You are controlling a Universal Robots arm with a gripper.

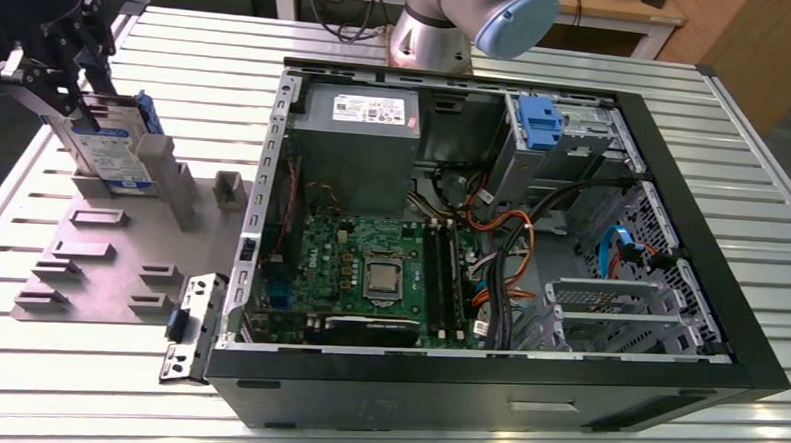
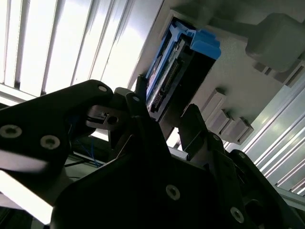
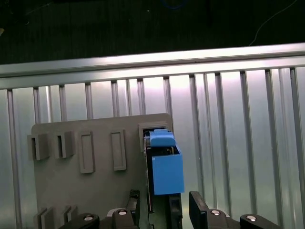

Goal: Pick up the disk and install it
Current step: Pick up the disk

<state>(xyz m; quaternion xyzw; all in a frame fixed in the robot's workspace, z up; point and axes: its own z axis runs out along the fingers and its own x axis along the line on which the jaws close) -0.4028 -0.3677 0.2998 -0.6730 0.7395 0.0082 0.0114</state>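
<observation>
- Gripper (image 3: pixel 164 202) fingers (image 3: pixel 196 206) stand spread, one on each flat side of the disk (image 3: pixel 165 171). In the first wrist view a slim gap shows on either flank.
- Disk stands upright on edge in a slot near one corner of the grey plate (image 3: pixel 66 186), with its blue bracket on an upright side edge.
- Plate lies flat on the slatted metal table (image 1: pixel 95 379) and carries several more slots and raised blocks.
- Open computer case (image 1: pixel 496 378) sits just beside the plate, on the exterior view's right of it.
</observation>
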